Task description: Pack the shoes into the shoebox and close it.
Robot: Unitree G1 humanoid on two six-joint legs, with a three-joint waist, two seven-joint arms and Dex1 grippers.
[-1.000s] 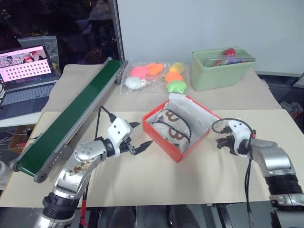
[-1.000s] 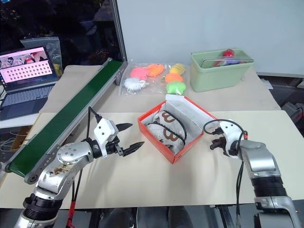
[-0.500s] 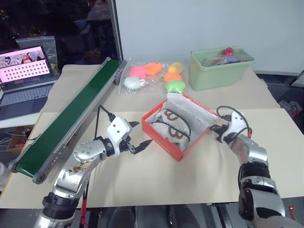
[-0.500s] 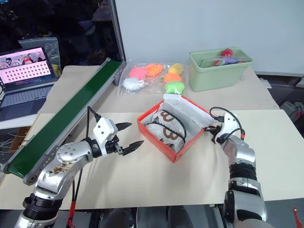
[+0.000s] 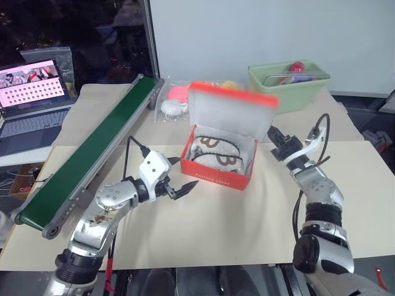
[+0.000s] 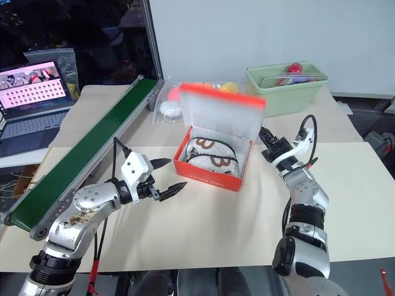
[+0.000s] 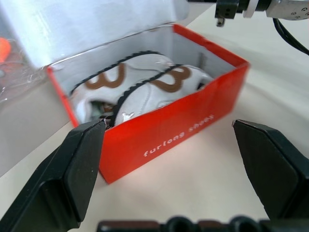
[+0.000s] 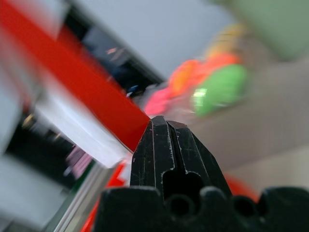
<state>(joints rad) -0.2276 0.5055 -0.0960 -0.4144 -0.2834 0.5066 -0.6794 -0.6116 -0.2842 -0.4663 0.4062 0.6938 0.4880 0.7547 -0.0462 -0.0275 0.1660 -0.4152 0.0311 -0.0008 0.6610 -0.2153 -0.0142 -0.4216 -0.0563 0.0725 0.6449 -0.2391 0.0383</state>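
The red-orange shoebox [image 5: 215,176] stands mid-table with its white-lined lid [image 5: 231,111] raised upright at its back. Two cream shoes [image 5: 217,152] with dark sole edges and brown markings lie inside, also seen in the left wrist view as shoes [image 7: 153,83]. My left gripper [image 5: 187,174] is open, hovering just left of the box's front and holding nothing. My right gripper [image 5: 276,137] is shut and empty, lifted beside the lid's right edge. In the right wrist view its fingertips [image 8: 166,141] sit close under the lid's red rim [image 8: 79,84]. I cannot tell whether they touch.
A long green conveyor belt [image 5: 92,151] runs along the left, with a laptop [image 5: 34,86] beyond it. A pale green bin [image 5: 290,86] stands at the back right. A clear bag of bright plush toys [image 5: 173,102] lies partly hidden behind the lid.
My right gripper rose and swung left, tilting upward. The lid went from lying back to standing upright, and the box turned to face me squarely. The left arm stayed still.
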